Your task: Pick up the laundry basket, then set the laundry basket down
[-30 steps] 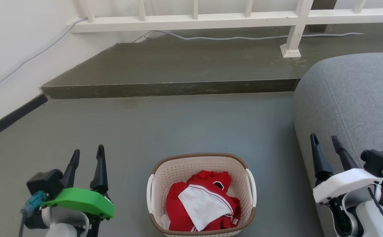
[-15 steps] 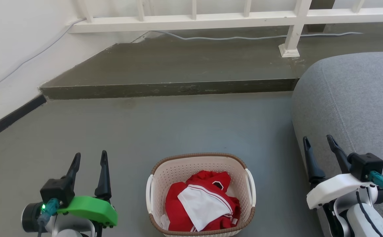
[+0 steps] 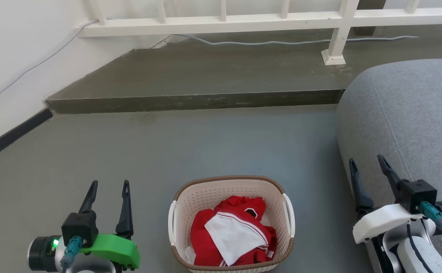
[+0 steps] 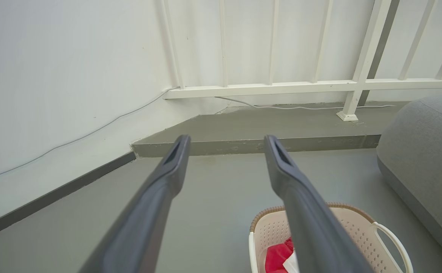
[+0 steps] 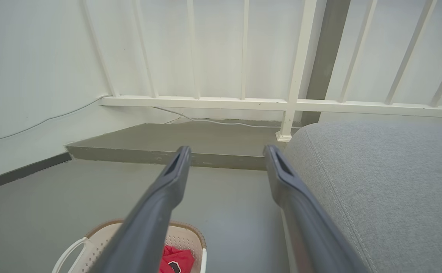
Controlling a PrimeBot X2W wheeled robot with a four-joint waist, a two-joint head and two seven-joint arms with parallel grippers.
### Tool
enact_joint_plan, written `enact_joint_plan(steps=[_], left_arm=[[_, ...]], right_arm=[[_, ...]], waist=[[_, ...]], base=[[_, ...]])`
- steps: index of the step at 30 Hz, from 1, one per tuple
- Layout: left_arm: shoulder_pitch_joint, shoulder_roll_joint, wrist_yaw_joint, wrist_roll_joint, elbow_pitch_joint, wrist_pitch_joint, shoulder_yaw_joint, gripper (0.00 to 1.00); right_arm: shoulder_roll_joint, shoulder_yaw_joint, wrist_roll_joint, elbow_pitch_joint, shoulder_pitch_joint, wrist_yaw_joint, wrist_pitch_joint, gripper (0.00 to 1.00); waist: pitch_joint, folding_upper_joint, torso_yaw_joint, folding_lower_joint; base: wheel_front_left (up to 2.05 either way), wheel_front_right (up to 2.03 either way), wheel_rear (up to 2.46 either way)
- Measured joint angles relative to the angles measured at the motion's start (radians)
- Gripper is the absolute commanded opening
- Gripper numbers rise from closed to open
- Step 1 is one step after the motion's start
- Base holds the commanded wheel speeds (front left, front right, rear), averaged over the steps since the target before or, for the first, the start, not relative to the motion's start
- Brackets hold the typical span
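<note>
The left tool [image 3: 109, 182] is hovering with jaws spread and empty; the right tool [image 3: 367, 159], just beside the grey sofa [image 3: 414, 113], is doing likewise. Between them the laundry basket [image 3: 205, 195] is sitting on the floor [image 3: 205, 144], lying at about 4 o'clock from the left tool and 8 o'clock from the right. Its white handles [image 3: 172, 223] are facing 9 and 3 o'clock, one toward each tool; the left tool is looking slightly nearer.

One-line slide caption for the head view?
Left gripper and right gripper, both open, flank the laundry basket of red clothes.
</note>
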Motion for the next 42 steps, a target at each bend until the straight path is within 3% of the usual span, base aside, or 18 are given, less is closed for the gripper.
enact_joint_plan(steps=[31,42], left_arm=[[0.000,-0.002,0.000,0.014,0.019,0.000,-0.001,1.00],[-0.009,-0.003,0.000,0.025,0.010,0.008,-0.028,1.00]], right_arm=[[0.023,-0.028,0.015,0.016,0.016,0.021,0.000,1.00],[0.031,-0.031,0.015,0.015,0.015,0.031,0.000,1.00]], waist=[[0.005,0.0000,-0.003,0.0000],[0.089,0.0000,-0.001,0.0000]], base=[[0.00,0.00,0.00],[0.00,0.00,0.00]])
